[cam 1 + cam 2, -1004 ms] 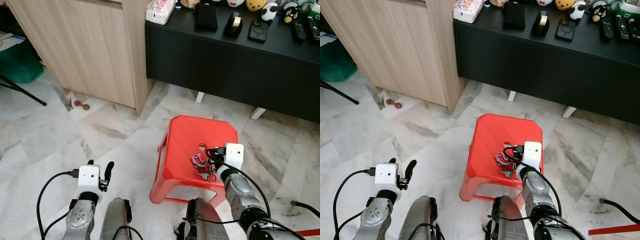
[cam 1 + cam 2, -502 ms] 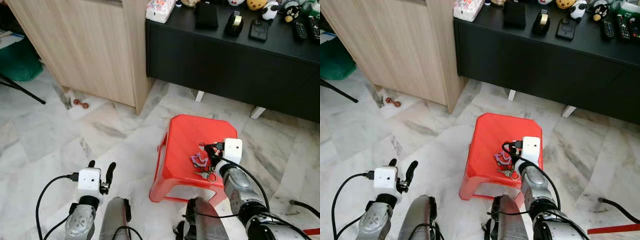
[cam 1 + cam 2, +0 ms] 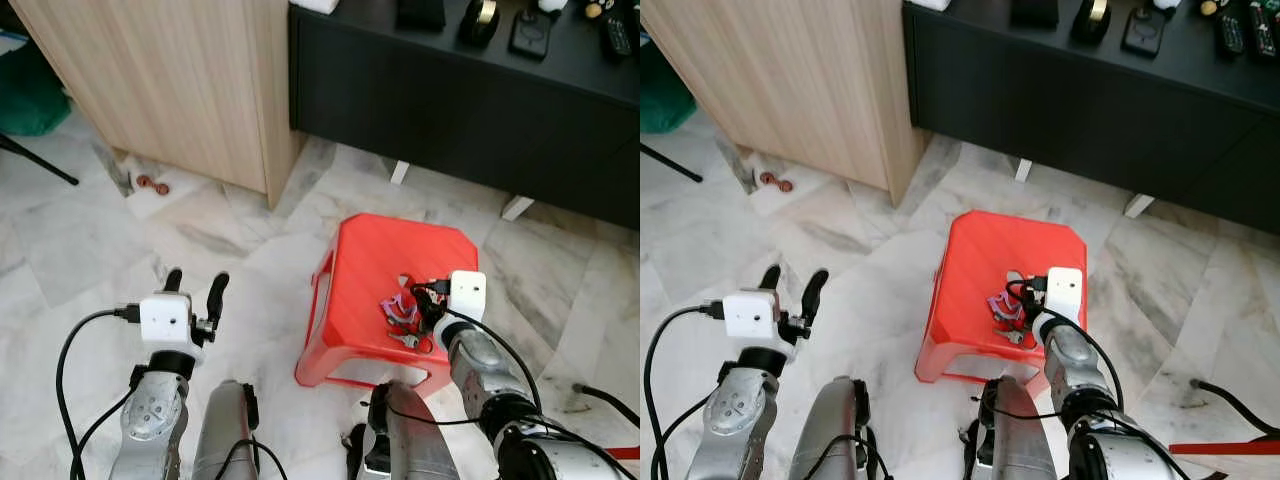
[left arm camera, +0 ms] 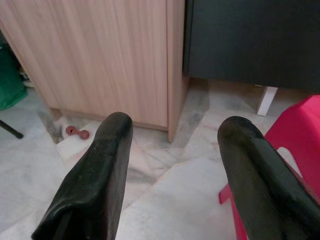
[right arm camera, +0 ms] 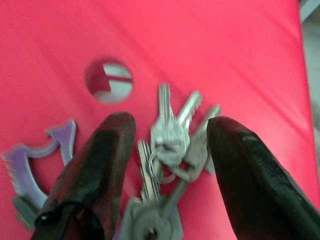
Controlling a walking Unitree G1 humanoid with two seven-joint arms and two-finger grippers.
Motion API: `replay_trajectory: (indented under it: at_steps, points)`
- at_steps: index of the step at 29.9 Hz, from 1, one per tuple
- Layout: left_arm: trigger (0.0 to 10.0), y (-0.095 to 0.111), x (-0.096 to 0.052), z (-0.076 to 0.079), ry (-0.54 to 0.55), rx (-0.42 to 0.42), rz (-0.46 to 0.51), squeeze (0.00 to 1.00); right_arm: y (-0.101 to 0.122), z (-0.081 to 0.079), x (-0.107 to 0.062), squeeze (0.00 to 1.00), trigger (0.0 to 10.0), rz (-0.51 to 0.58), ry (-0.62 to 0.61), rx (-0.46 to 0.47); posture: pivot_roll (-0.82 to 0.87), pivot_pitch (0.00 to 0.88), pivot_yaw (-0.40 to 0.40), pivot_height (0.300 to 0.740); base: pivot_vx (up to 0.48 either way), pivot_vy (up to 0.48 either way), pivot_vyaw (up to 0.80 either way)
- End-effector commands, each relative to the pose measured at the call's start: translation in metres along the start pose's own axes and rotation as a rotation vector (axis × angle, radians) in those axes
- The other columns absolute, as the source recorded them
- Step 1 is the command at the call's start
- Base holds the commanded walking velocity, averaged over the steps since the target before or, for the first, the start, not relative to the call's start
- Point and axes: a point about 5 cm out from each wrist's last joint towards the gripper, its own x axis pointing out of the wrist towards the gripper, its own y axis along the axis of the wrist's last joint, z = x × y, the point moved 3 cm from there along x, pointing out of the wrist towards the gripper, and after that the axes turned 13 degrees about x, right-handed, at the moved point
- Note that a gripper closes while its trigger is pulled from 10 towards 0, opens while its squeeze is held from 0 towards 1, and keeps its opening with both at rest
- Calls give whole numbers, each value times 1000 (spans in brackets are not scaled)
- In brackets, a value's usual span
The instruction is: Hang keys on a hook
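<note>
Keys: your bunch of silver keys (image 5: 172, 145) lies flat on the red stool (image 3: 370, 270), toward its near right part, just beside the round hole (image 5: 108, 81) in the seat.
Charm: a purple, crown-like keychain piece (image 5: 35, 160) lies on the seat next to the keys, on the same bunch as far as you can tell.
Right pincer: your right pincer (image 5: 167, 150) is down at the stool top with its two black fingers (image 5: 95, 170) spread apart, one on each side of the keys; the bunch sits in the gap between them, and nothing is clamped.
Left pincer: your left pincer (image 3: 193, 289) is held over the marble floor (image 3: 90, 240), well apart from the stool, fingers spread and holding nothing.
Stool: it stands on the floor in front of the black cabinet (image 3: 470, 110), near the corner of the light wooden cupboard (image 3: 170, 80).
Surface: the black cabinet's top carries several dark items, too small for you to name.
Floor: a small reddish object (image 3: 152, 184) lies at the foot of the cupboard; a black cable (image 3: 610, 395) runs at the right edge.
</note>
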Motion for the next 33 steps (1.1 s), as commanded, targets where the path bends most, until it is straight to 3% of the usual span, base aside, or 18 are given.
replay_trajectory:
  at_steps: [1, 6, 7, 8, 9, 33]
  points:
    - [10000, 2, -6, 3, -11, -27, -21, 0, -13, 10, -3, 0, 10000, -53, -33, -10, 168, 402, -116, 613, 0, 0, 0]
    - [10000, 11, -7, 3, -19, -29, -22, 0, -15, 11, -4, 0, 10000, -63, -37, -4, 172, 409, -114, 613, 0, 0, 0]
    - [10000, 11, -8, 3, -20, -28, -24, 0, -15, 11, -4, 0, 5725, -63, -37, -3, 172, 409, -114, 613, 0, 0, 0]
    - [10000, 11, -8, 3, -21, -28, -25, 0, -15, 10, -4, 0, 5725, -64, -37, -3, 173, 410, -114, 613, 0, 0, 0]
    - [10000, 12, -8, 3, -23, -29, -29, 0, -15, 10, -3, 0, 0, -64, -37, -1, 173, 411, -114, 613, 0, 0, 0]
    - [10000, 8, -2, 4, -26, -31, -58, 0, -10, 4, -3, 0, 0, -15, 5, 28, 167, 372, -110, 613, 0, 0, 0]
